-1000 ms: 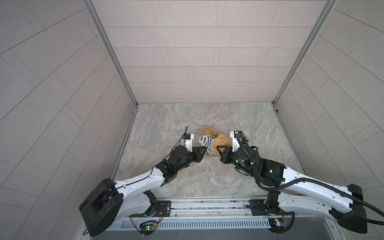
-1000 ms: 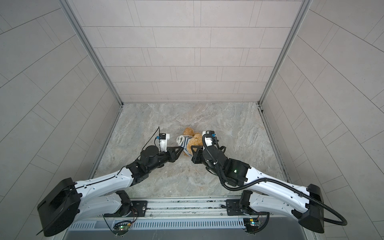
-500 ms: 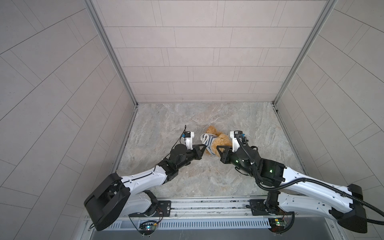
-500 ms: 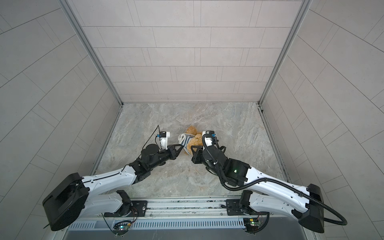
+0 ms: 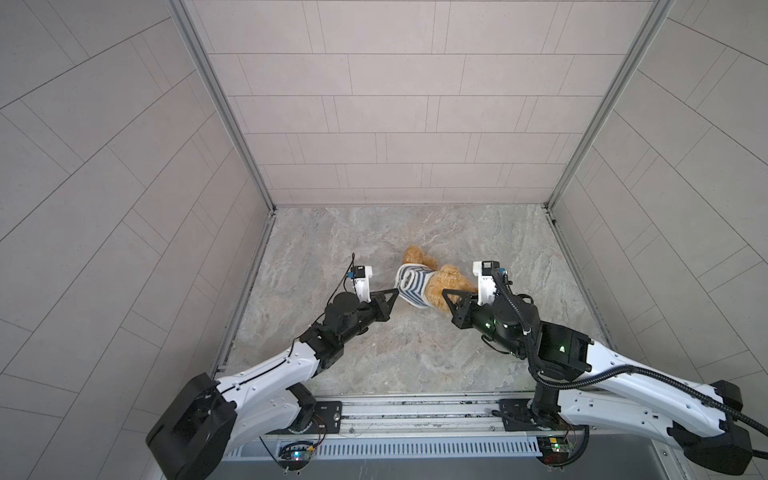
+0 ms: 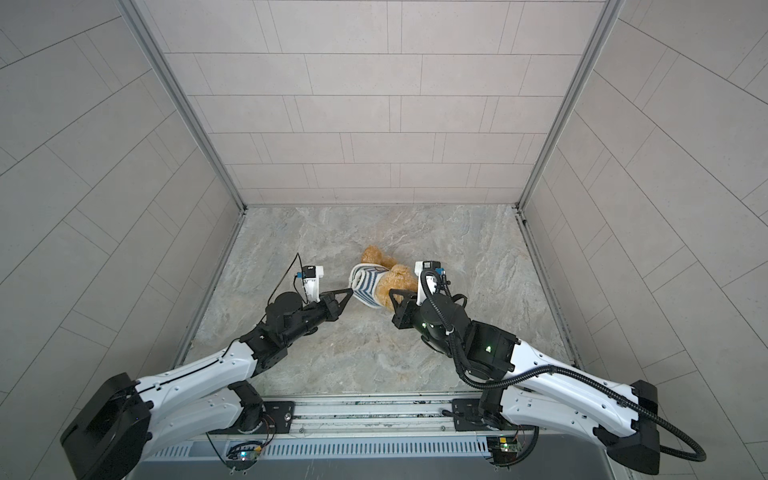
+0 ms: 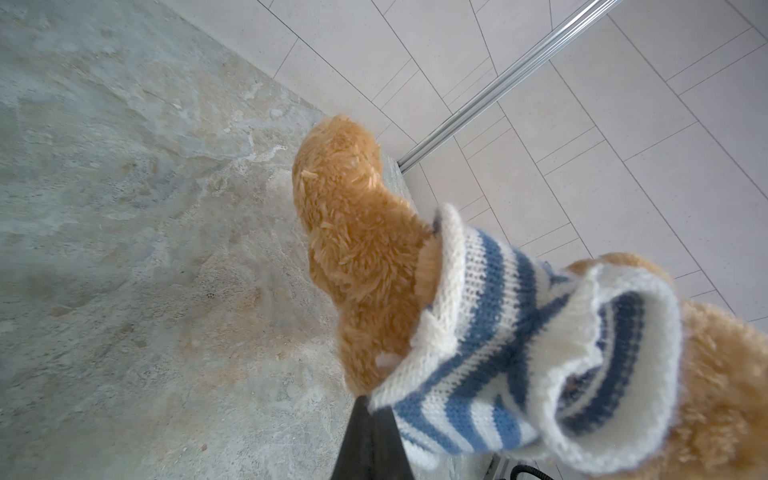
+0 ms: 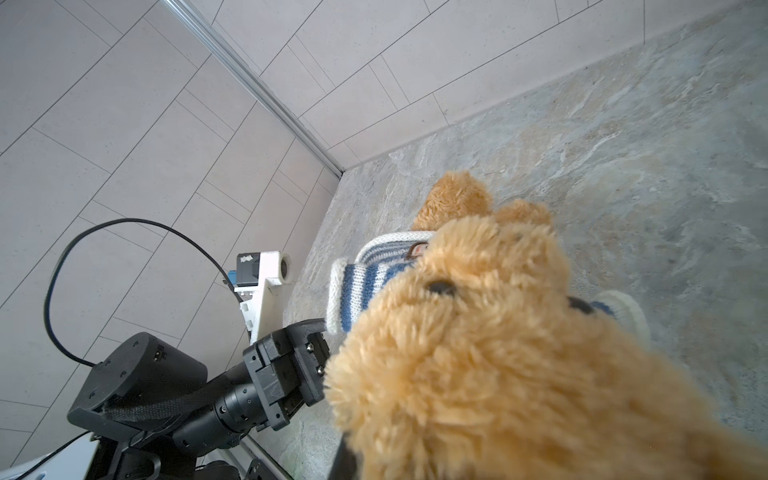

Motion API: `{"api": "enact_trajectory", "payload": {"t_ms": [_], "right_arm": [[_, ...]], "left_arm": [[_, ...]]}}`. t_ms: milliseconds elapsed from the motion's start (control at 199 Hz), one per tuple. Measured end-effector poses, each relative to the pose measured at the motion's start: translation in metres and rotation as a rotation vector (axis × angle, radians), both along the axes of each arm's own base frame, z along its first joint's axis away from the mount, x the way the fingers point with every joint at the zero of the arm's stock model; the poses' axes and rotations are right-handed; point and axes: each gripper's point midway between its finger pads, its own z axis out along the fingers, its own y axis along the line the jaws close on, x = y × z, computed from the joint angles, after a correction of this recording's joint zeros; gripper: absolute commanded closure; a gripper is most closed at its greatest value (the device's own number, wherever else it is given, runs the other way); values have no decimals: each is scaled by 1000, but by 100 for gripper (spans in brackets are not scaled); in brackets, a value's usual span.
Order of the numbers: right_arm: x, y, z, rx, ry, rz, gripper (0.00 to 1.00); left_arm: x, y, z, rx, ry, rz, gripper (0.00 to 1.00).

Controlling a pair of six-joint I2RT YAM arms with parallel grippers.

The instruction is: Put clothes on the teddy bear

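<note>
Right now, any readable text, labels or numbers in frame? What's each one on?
No legible text in any view.
Badge on the striped shirt: blurred, unreadable.
Marking on the left arm's camera mount: too small to read.

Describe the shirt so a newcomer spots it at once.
Near the middle of the marbled tabletop is the teddy bear. The shirt is bunched round it, hem pinched by the left gripper. Only it is knitted, striped blue and white; the bear is plain golden fur.
</note>
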Motion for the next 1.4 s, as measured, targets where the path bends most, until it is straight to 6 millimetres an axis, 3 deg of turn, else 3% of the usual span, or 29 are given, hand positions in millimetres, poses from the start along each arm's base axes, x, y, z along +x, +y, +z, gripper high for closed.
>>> {"api": "enact_trajectory", "payload": {"t_ms": [286,552,747,833,888,978,1259,1399], "right_arm": [[-5,-5,-7,-53,4,15,100],[-5,-3,-13,-87,9,29,100],[-2,20,-19,-123,27,101,100],[-1,32,-28,-156,44,148,100],[-2,36,-36,-181,55,174,100],[-2,38,-44,-205,60,215,100],[9,20,-94,-259,152,293,100],[8,15,-104,-273,174,331,100]], "left_arm": [[3,32,-17,2,46,70,100],[-5,30,-15,-11,38,22,100],[-23,19,-18,63,21,-67,100],[-34,14,-23,101,30,-108,94],[-41,13,-25,107,34,-125,85],[-46,20,-33,127,44,-111,75],[-48,48,-72,208,173,-30,56],[-51,50,-72,201,168,-32,51]]}}
